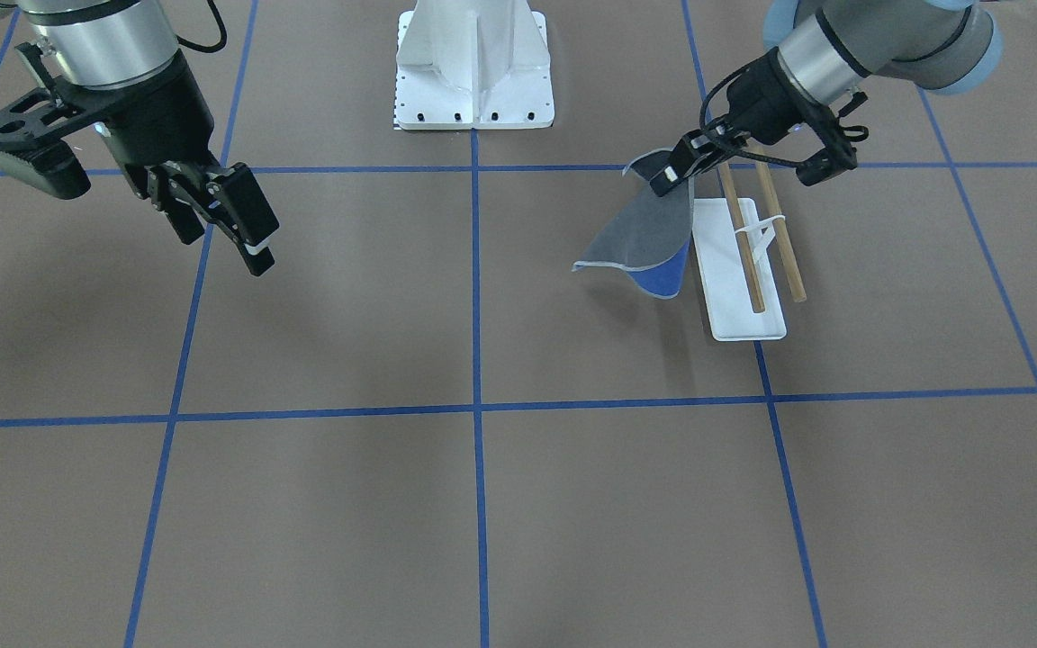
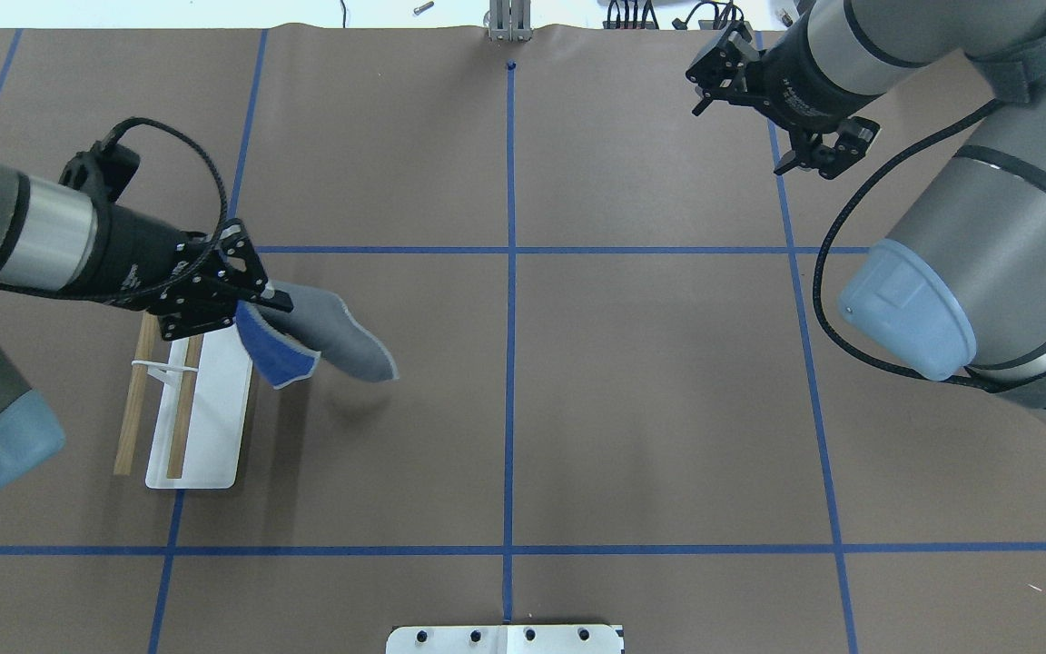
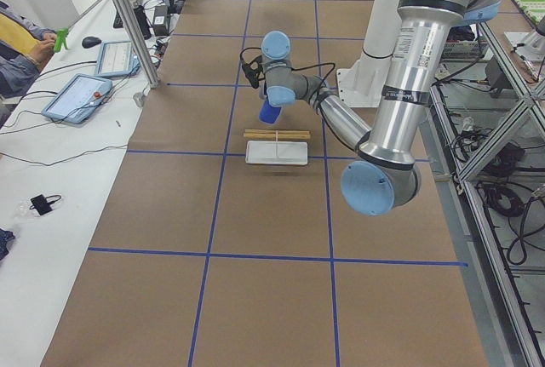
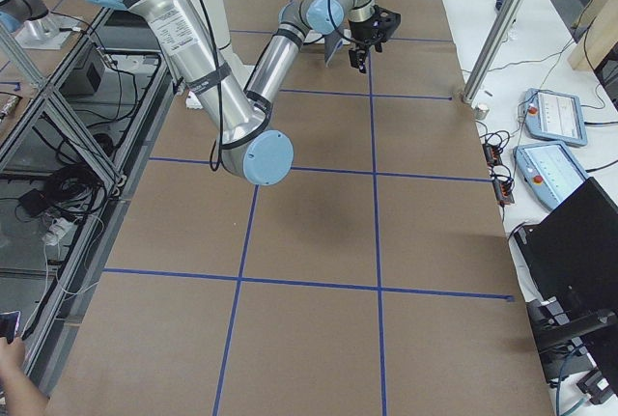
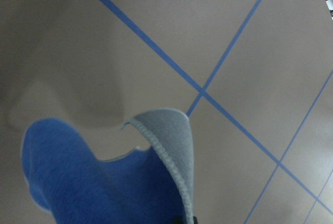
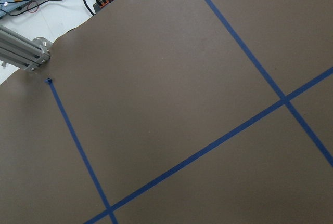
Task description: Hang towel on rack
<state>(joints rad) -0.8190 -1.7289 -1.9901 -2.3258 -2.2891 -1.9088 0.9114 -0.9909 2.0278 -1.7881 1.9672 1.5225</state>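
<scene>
The towel is dark grey on one side and bright blue on the other. It hangs from my left gripper, which is shut on one corner of it and holds it above the table. In the front-facing view the towel droops beside the rack, at its far end, with the left gripper above it. The rack has a white base and two wooden dowels. The left wrist view shows the blue side close up. My right gripper is open and empty, far from both.
The large white bolted pedestal stands at the robot's side of the table, in the middle. Blue tape lines cross the brown table. Operators' tablets and cables lie beyond the far edge.
</scene>
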